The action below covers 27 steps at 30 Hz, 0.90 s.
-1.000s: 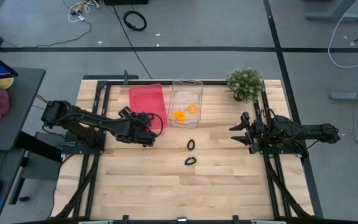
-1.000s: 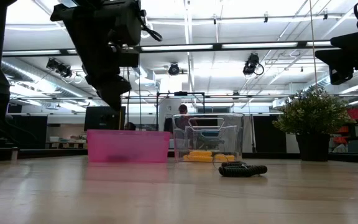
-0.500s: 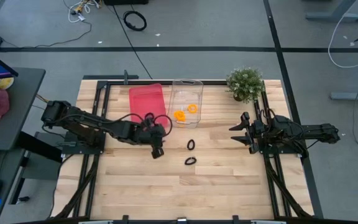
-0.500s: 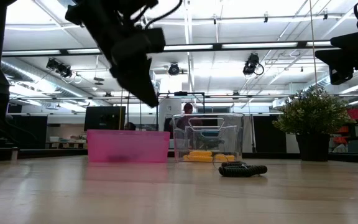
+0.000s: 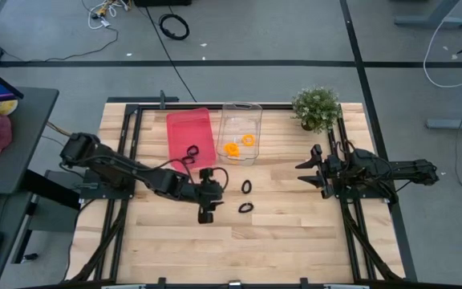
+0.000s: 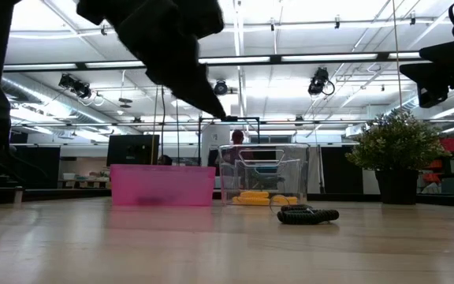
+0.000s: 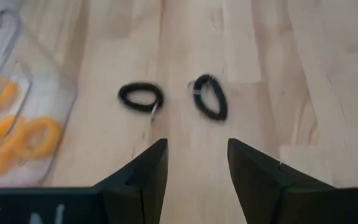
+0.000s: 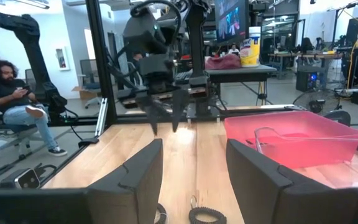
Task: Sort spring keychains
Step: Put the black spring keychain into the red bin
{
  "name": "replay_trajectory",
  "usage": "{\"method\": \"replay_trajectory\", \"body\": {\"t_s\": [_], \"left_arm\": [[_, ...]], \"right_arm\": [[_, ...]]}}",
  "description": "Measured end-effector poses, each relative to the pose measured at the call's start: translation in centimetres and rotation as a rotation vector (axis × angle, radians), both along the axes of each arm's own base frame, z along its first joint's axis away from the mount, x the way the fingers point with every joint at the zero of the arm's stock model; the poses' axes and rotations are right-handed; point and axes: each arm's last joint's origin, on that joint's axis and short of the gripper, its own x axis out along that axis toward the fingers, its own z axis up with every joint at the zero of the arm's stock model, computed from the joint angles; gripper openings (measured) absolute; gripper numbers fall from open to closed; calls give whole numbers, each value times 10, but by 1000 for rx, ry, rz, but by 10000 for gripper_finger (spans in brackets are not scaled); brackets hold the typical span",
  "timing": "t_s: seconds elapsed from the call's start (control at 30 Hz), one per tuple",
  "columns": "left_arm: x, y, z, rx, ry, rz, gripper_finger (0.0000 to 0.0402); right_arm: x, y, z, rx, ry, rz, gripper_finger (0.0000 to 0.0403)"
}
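Two black spring keychains (image 5: pixel 246 186) (image 5: pixel 246 207) lie flat on the wooden table, seen also in the left wrist view (image 7: pixel 140 97) (image 7: pixel 210 104). Two more black ones lie in the pink bin (image 5: pixel 180 128). Orange keychains (image 5: pixel 233 148) (image 7: pixel 17 134) lie in the clear bin (image 5: pixel 240 111). My left gripper (image 5: pixel 207 215) (image 7: pixel 194 146) hangs open above the table, just left of the two black keychains and touching nothing. My right gripper (image 5: pixel 303 172) (image 8: pixel 191 152) waits open at the table's right side.
A potted plant (image 5: pixel 317 107) stands at the far right corner, beyond my right arm. The pink and clear bins stand side by side at the far edge (image 6: pixel 162 185) (image 6: pixel 262 175). Bare wood lies near the two keychains. A person sits in the room beyond the table (image 8: pixel 11 106).
My left gripper has swung from beside the pink bin toward the table's right and near edge, ending close to the two black keychains on the wood. Two black keychains now show in the pink bin where the arm stood before. The right arm has kept still.
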Motion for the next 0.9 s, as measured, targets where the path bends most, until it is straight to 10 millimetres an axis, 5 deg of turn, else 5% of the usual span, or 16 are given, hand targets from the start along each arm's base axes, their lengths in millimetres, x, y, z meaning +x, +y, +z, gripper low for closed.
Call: {"method": "replay_trajectory", "body": {"t_s": [0.5,0.9], "left_arm": [[62,-23,-34,68,154,-63,170],[84,-28,-66,116,215,-71,170]], "right_arm": [[0,0,0,0,2,0,180],[0,0,0,0,3,0,180]]}}
